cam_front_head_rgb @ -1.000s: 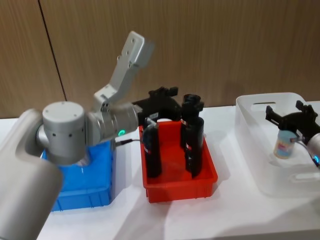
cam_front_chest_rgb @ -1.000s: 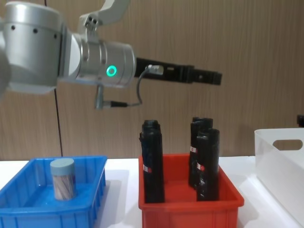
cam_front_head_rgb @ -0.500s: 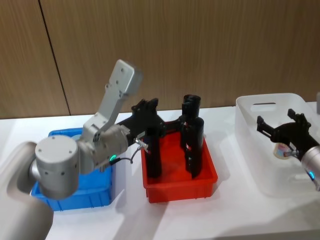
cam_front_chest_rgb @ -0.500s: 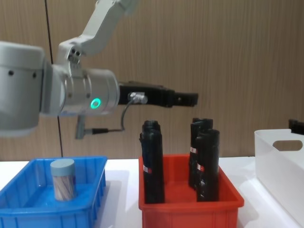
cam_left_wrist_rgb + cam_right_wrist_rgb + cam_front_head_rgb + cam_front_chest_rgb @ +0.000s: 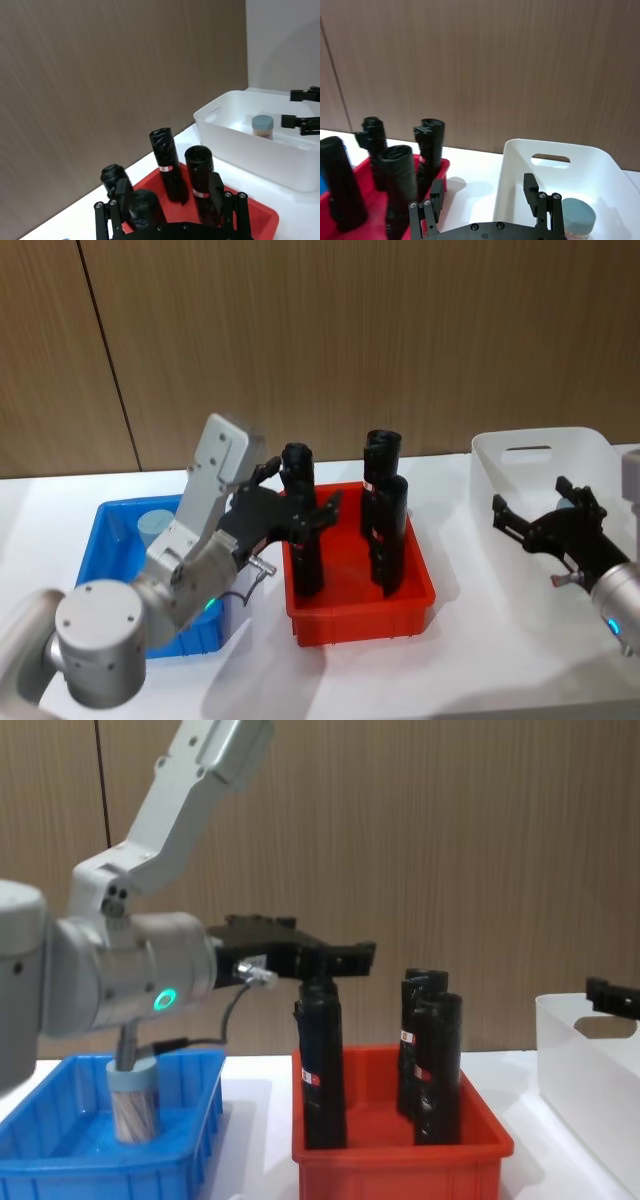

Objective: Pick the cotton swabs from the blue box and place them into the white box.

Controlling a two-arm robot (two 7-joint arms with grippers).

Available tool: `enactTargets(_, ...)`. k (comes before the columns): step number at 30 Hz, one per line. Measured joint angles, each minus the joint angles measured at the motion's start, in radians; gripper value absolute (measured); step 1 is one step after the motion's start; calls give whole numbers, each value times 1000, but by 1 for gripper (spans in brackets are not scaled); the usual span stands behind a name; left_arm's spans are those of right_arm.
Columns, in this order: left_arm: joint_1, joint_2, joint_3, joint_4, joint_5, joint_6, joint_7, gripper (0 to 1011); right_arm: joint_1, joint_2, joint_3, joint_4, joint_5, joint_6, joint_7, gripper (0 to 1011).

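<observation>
One cotton swabs jar (image 5: pixel 154 526) with a pale blue lid stands in the blue box (image 5: pixel 112 540); in the chest view this jar (image 5: pixel 132 1103) is partly behind my left arm. Another cotton swabs jar (image 5: pixel 262 126) stands inside the white box (image 5: pixel 520 455), also seen near my right gripper as a jar (image 5: pixel 577 218) below it. My left gripper (image 5: pixel 302 492) hangs open above the left side of the red bin, holding nothing. My right gripper (image 5: pixel 535 512) is open and empty over the white box's near-left part.
A red bin (image 5: pixel 360 605) sits between the two boxes with several tall black wrapped cylinders (image 5: pixel 385 540) standing in it; one cylinder (image 5: pixel 320 1060) stands right under my left gripper (image 5: pixel 335 955). A wood-panelled wall runs behind the white table (image 5: pixel 450 670).
My right gripper moved away from the swab jar in the white box and drew back to the left. My left arm pulled back and lower, its gripper now above the red bin's left side.
</observation>
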Motion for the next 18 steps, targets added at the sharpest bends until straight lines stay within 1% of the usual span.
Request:
enactTargets(4, 45, 19, 5, -36, 8, -33, 56, 1004, -37, 5, -9, -52, 3, 2, -9, 1002)
enactTargets(7, 68, 29, 7, -55, 12, -49, 84, 1004, -72, 9, -18, -101, 6, 5, -17, 1002)
enactTargets(10, 105, 46, 12, -86, 19, -78, 132, 1004, -94, 12, -23, -131, 7, 7, -22, 1002)
enactTargets(18, 170, 74, 19, -139, 30, -126, 214, 1004, -172, 23, -42, -238, 14, 12, -41, 1002)
